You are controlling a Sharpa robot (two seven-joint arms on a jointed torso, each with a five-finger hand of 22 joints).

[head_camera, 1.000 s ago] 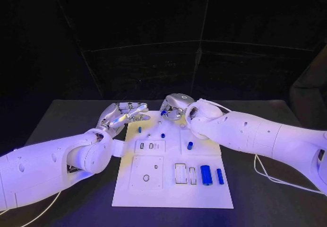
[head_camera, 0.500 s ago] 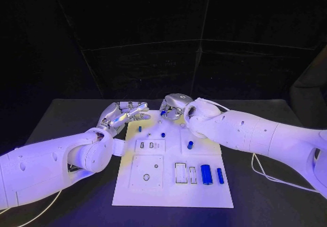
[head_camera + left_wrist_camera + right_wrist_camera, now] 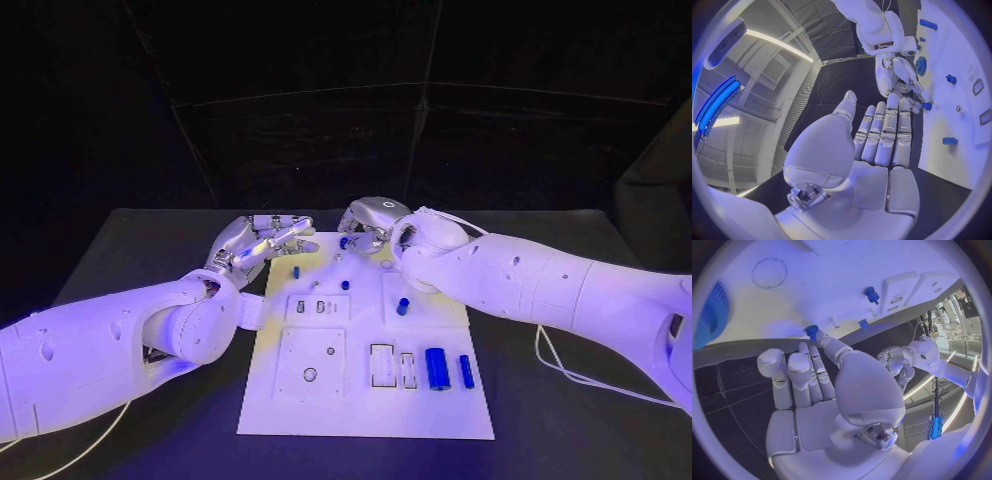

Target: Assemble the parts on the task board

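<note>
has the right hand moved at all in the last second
Yes, slightly. In the head view the right hand, letting go of a small blue part, has moved down a little toward the task board.

Both white arms reach in from the near corners of the table toward its far middle. The left hand (image 3: 261, 243) hovers with its fingers extended side by side, holding nothing. The right hand (image 3: 369, 226), close beside it, lets go of a small blue part at its fingertips (image 3: 820, 336).

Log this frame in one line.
left robot hand: open, far board edge | right robot hand: letting go of small blue part | task board
</note>
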